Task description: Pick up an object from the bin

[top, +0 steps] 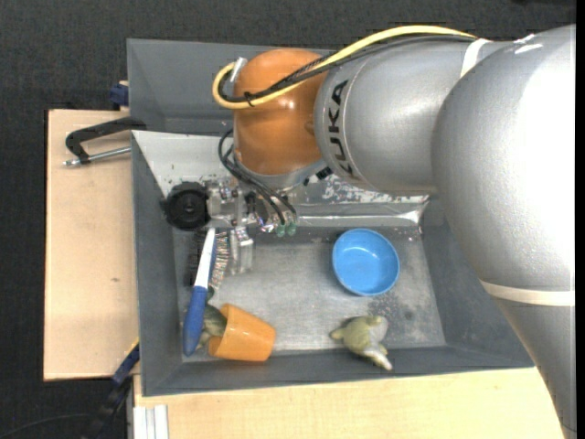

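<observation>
Along the 9 o'clock side of the grey metal bin (149,273) lies a long blue-and-white plastic brush (199,291). Its long axis runs 12 to 6 o'clock, with the bristled white end pointing to 12. The gripper (236,240) hangs just at 3 o'clock of that end; how far open it is, I cannot tell.

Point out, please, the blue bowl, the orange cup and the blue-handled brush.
blue bowl (366,263): camera view, its inner floor.
orange cup (247,335): camera view, its side wall.
blue-handled brush (195,316): camera view, its blue handle.

Sole legible marking: black letters "KUKA", first letter partly hidden, running vertically on silver arm (393,117), 12 o'clock of bin (154,254).
</observation>
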Controlling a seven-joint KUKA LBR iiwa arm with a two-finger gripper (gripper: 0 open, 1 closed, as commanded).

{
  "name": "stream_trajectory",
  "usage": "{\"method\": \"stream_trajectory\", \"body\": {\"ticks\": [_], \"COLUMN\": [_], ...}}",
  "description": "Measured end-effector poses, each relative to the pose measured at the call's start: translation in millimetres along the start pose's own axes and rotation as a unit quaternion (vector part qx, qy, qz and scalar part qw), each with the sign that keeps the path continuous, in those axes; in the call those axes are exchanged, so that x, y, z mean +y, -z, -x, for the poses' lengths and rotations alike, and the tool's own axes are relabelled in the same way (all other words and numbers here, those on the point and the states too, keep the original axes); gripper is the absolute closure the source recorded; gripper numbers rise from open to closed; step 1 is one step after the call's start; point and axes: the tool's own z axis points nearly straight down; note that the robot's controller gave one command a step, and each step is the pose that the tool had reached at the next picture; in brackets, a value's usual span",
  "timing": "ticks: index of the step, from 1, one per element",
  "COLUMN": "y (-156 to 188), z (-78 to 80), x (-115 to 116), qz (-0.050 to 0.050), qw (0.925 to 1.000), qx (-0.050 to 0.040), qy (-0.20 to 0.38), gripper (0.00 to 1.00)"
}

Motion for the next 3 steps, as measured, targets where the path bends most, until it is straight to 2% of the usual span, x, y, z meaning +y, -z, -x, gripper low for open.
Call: {"method": "stream_trajectory", "body": {"ticks": [1, 2, 3], "y": [-59.5, -59.2, -57.6], "z": [-11.2, -11.1, -36.8], "x": [9.5, 6.7, -128.6], "qz": [0.001, -0.001, -0.001], "qw": [0.9744, 0.9743, 0.9203], "qx": [0.0035, 0.0044, 0.0023], "qy": [0.225, 0.225, 0.391], "gripper": [0.0, 1.0, 1.0]}}
